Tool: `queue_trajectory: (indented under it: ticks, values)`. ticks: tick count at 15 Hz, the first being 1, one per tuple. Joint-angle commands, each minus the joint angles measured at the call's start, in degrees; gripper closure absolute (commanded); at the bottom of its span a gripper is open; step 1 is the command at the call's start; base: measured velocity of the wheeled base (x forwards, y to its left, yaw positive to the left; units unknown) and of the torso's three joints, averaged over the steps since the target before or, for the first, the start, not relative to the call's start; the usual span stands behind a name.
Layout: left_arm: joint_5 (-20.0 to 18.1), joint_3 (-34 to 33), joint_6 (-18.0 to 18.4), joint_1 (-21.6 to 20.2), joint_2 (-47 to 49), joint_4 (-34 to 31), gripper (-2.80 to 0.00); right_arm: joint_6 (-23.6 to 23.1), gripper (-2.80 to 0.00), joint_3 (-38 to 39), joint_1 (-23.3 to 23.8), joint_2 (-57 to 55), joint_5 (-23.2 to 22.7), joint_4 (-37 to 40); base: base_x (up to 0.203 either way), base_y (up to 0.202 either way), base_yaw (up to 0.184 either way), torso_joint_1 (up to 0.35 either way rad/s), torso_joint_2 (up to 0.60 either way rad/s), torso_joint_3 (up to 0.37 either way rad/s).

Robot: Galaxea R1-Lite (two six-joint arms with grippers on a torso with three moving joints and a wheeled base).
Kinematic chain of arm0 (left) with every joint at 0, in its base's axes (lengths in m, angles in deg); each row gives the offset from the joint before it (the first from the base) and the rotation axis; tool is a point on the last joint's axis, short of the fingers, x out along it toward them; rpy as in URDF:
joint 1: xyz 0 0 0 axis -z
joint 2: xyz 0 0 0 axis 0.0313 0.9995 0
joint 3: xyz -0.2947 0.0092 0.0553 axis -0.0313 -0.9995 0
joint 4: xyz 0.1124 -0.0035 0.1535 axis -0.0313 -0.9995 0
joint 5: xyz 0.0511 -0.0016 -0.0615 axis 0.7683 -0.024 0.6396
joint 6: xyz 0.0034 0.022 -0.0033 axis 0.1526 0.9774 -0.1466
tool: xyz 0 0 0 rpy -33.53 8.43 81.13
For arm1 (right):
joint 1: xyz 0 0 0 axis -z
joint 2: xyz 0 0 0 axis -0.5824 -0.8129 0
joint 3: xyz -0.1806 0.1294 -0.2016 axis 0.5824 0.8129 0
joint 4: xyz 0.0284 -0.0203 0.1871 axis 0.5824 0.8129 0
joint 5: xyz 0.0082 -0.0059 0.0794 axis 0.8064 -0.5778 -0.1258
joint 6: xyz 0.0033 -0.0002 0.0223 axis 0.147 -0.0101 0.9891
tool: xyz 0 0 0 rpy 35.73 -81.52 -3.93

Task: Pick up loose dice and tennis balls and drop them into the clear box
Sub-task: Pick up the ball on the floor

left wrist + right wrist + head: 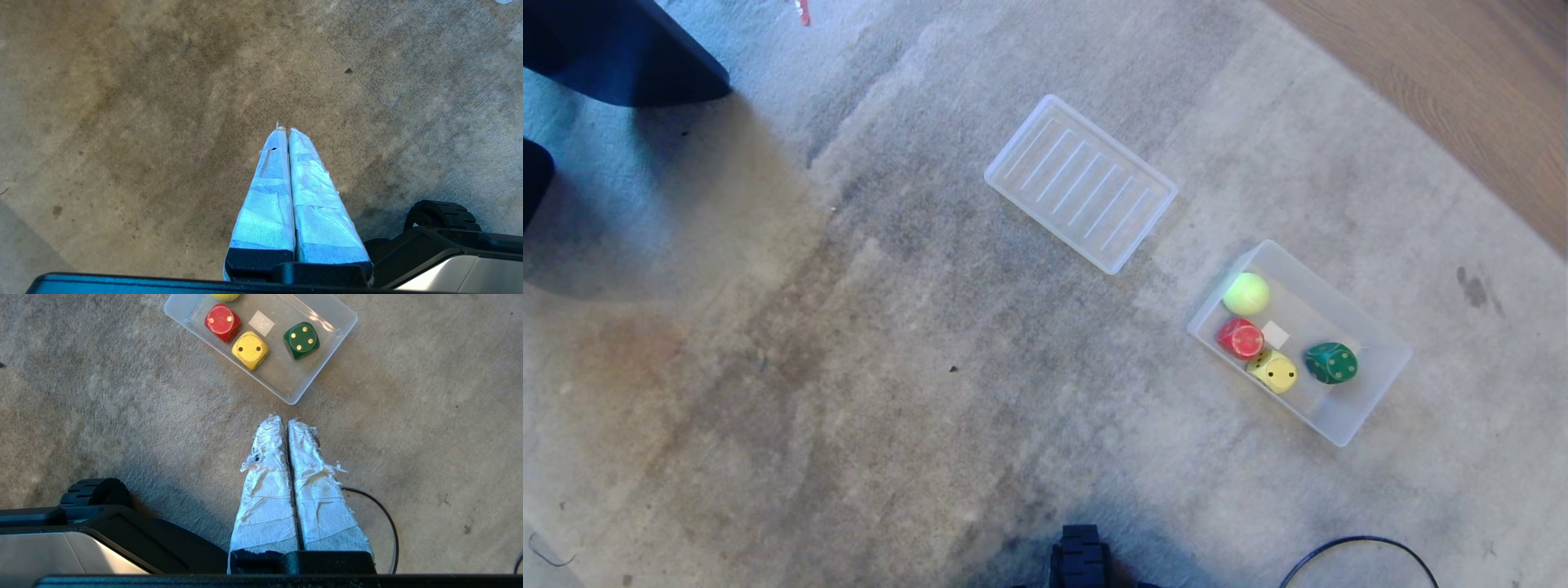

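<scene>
Right gripper (287, 421) hung over bare carpet (866, 343), jaws pressed together, holding nothing. In the right wrist view the clear box (294, 394) lay just ahead at 12 o'clock, apart from the tips, nothing between them. Inside it: red die (222, 321), yellow die (250, 349) touching it, dark green die (301, 339) a little apart, one tennis ball (1246, 293) at the far end. In the head view the box sat at 3 o'clock, ribbed tray (1081, 182) at 12 o'clock. Black cable (384, 514) ran beside the right jaws. Left gripper (286, 130) hung over carpet, jaws pressed together, empty.
</scene>
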Motion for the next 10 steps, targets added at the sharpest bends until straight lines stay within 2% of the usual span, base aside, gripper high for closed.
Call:
queue_trajectory:
  ticks: [1, 10]
  values:
    - [0.0, 0.0, -0.1, 0.0, 0.0, 0.0, 0.00, 0.0, 0.00, 0.4, 0.0, -0.2, 0.0, 0.0, 0.000, 0.000, 0.000, 0.000, 0.00, 0.000]
    - [0.1, 0.0, -0.3, 0.0, 0.0, 0.1, 0.00, 0.0, 0.00, 0.4, 0.0, -0.2, 0.0, 0.0, 0.000, 0.000, 0.000, 0.000, 0.00, 0.000]
